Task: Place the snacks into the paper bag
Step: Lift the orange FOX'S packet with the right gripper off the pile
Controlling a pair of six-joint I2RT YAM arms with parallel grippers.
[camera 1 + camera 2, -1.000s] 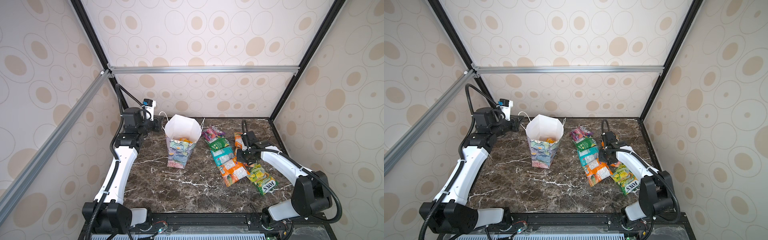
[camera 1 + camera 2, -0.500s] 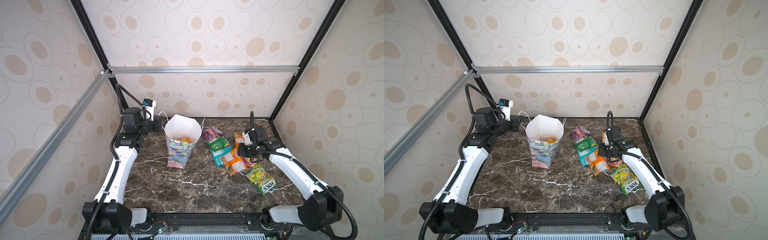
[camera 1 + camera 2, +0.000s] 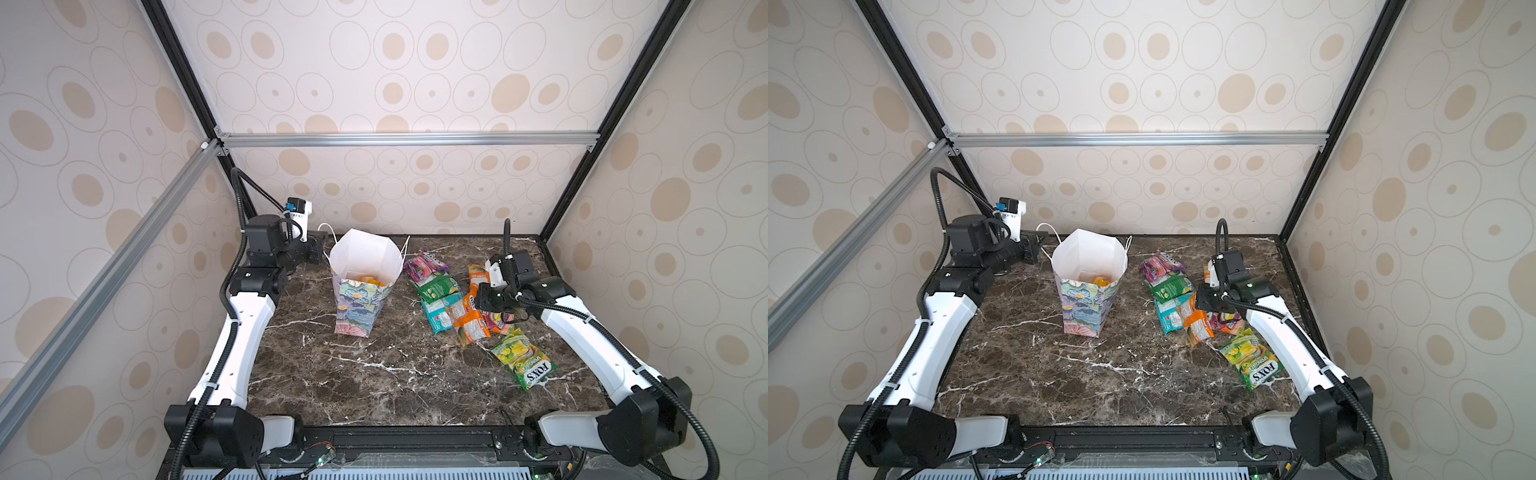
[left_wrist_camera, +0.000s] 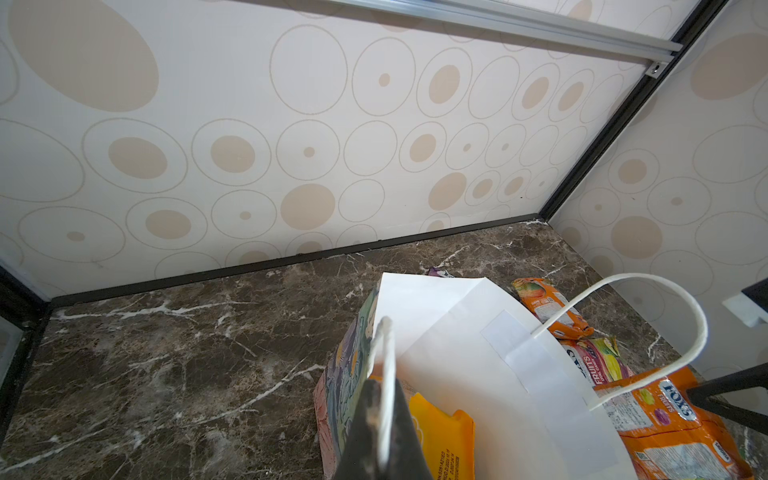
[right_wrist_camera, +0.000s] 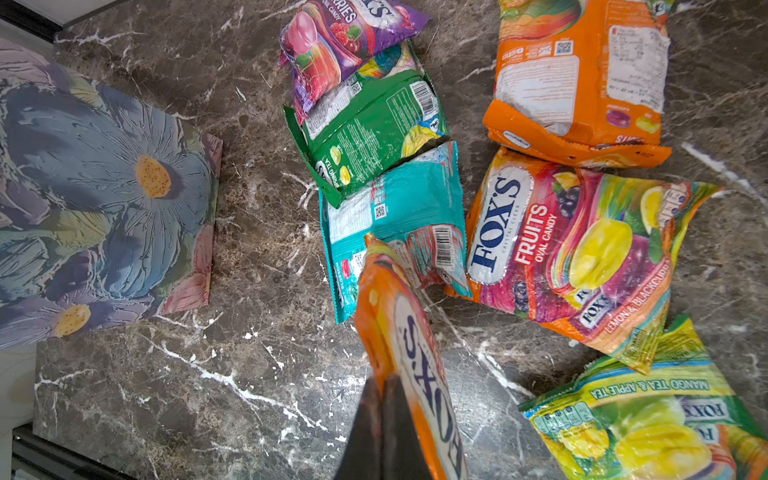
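Two grippers are closed: the left gripper (image 4: 384, 415) pinches the cord handle (image 4: 388, 357) of the upright paper bag (image 3: 357, 303) near the desk's (image 3: 374, 374) far edge; a yellow packet (image 4: 440, 436) lies inside; the right gripper (image 5: 380, 390) clamps an orange packet (image 5: 411, 340) beside six snacks (image 3: 438, 286) near the right edge.

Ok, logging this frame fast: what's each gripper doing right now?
Left gripper: closed on the cord handle of the paper bag.
Right gripper: closed on an orange snack packet.

Paper bag (image 3: 357, 309) pastel floral w/ white inside; snacks (image 3: 438, 286) orange, green, teal, purple.
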